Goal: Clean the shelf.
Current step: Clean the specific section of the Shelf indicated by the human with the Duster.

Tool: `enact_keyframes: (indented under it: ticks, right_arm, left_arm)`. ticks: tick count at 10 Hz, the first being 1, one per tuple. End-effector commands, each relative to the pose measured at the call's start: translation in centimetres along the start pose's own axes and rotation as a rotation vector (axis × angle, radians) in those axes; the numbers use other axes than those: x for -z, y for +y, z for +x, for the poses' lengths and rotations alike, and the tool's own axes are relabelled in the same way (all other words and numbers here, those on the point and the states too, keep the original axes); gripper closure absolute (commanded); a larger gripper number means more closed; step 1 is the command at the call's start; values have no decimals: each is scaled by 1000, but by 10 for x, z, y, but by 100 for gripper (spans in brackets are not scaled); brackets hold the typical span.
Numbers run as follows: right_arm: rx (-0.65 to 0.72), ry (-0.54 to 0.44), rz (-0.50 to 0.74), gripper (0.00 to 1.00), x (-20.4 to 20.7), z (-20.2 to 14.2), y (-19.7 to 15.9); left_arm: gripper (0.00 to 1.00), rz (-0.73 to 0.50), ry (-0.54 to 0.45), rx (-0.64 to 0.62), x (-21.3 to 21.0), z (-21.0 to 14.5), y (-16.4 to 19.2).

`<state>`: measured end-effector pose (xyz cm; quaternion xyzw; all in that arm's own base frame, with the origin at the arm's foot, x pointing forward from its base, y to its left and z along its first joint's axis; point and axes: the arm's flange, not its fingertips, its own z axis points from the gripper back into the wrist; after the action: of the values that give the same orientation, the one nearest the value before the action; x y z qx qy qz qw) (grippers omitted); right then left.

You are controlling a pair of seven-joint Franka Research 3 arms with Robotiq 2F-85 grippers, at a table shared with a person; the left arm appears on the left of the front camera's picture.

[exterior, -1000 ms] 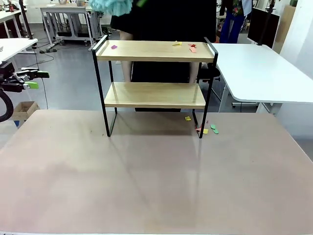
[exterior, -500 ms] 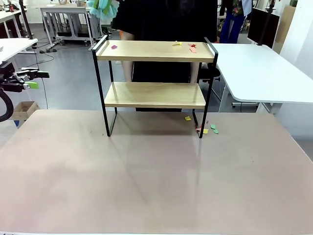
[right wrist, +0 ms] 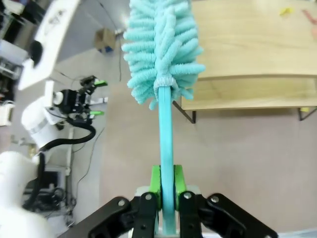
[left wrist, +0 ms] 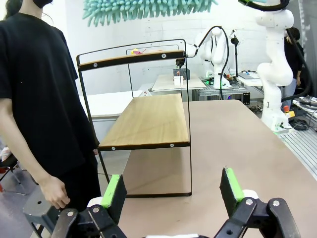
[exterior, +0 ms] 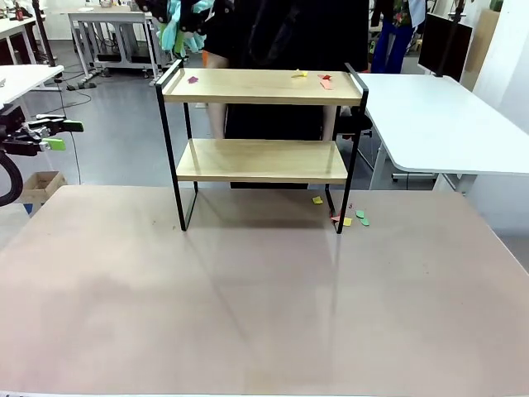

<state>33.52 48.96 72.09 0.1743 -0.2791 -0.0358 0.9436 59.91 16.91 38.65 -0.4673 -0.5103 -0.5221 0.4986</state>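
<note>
The shelf stands at the table's far middle, two light boards in a black frame. Small paper scraps lie on its top board: a purple one at the left, yellow and pink ones at the right. My right gripper is shut on the handle of a turquoise duster, whose fluffy head hangs above the shelf's left end. The duster sits high over that corner. My left gripper is open with nothing in it, off the table's left side, facing the shelf end-on.
A person in black stands right behind the shelf, one hand hanging down. More coloured scraps lie on the table by the shelf's right legs. A white table stands at the back right. The near tabletop is bare.
The duster has shifted left and come down a little toward the shelf's left corner, with the dark gripper now showing beside it. The left arm has not moved.
</note>
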Motion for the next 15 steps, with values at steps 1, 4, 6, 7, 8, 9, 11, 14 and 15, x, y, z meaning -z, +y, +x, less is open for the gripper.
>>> enact_keyframes:
  ticks: [1,4,6,7,8,9,11,14,15]
  right_arm:
    - [26,-35,-29,87,3,16,36]
    - [35,-36,-61,87,30,21,48]
    - [43,-24,-76,87,47,22,50]
    - [49,-19,-92,87,57,19,51]
    - [56,-16,-114,87,65,17,50]
    - [61,-9,-134,87,72,17,47]
    - [67,20,-156,87,83,14,40]
    - [57,73,-134,87,93,11,34]
    - [43,71,-104,87,86,13,32]
  left_arm:
    - [0,-3,3,10,0,3,-1]
    - [0,-3,3,10,0,3,-1]
    - [0,-3,3,10,0,3,-1]
    - [0,-3,3,10,0,3,-1]
    - [0,-3,3,10,0,3,-1]
    - [0,-3,3,10,0,3,-1]
    - [0,-3,3,10,0,3,-1]
    - [0,-3,3,10,0,3,-1]
    - [0,-3,3,10,0,3,-1]
